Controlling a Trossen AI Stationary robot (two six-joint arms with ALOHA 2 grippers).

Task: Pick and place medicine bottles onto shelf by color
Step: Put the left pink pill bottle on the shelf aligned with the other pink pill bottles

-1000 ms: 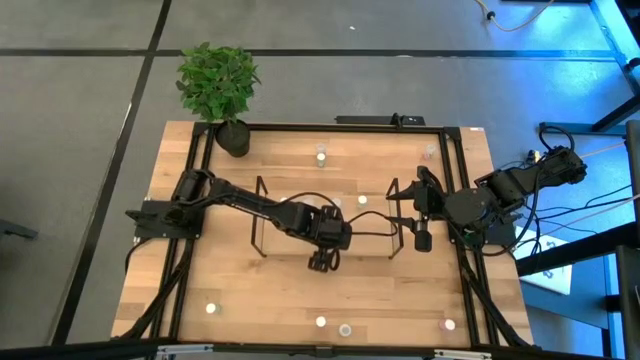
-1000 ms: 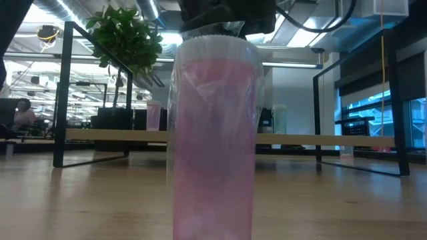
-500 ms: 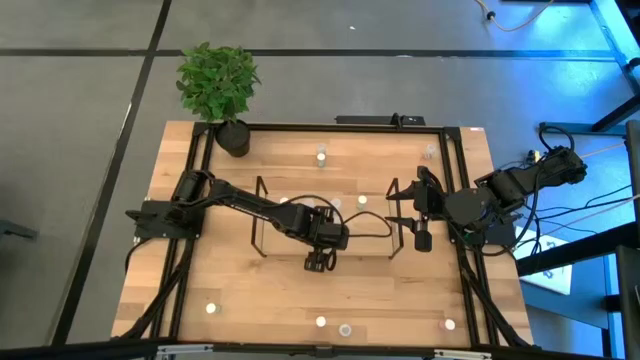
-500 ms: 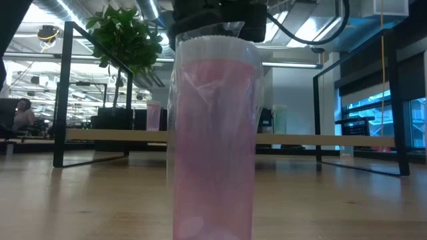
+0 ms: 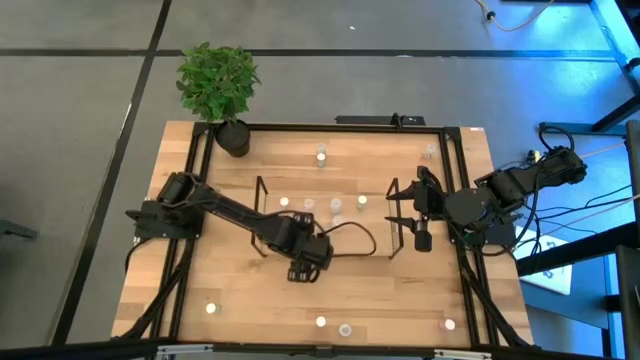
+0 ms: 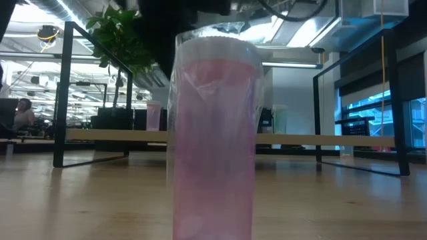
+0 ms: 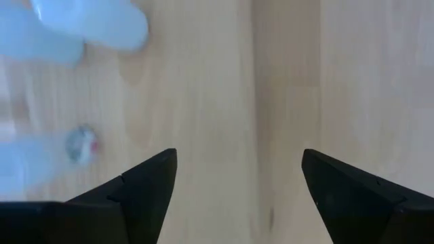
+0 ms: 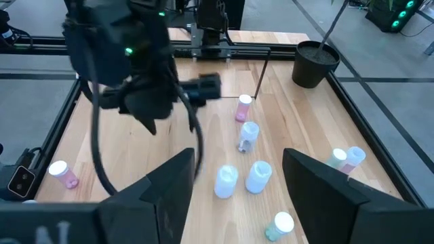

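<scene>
Left claw (image 5: 300, 272) is spread wide and empty, pointing down at bare tabletop (image 7: 285, 81), out in front of the shelf (image 5: 262, 215). Its wrist view shows wood between the fingers, with pale blurred bottle shapes off to one side (image 7: 88, 27), so nothing is centred for a grasp yet.

Right claw (image 5: 422, 240) also released, nothing in it, parked by the shelf's right end.

Bottles: a small cluster already sits on the shelf board behind the left claw (image 5: 335, 205); loose ones stand along the near edge, ahead of it: one pink bottle (image 5: 345, 329), one light one (image 5: 320, 322), and another far to its left (image 5: 210, 308). More beyond the shelf (image 5: 321, 155).

My read of the step: left arm heading for a near-edge pickup. To do it well:
- centre the bottle between both fingers before descending
- come down vertically, since these are small and will tip if one finger touches first
- close low on the body, not the cap
- check tint before choosing the shelf spot
</scene>
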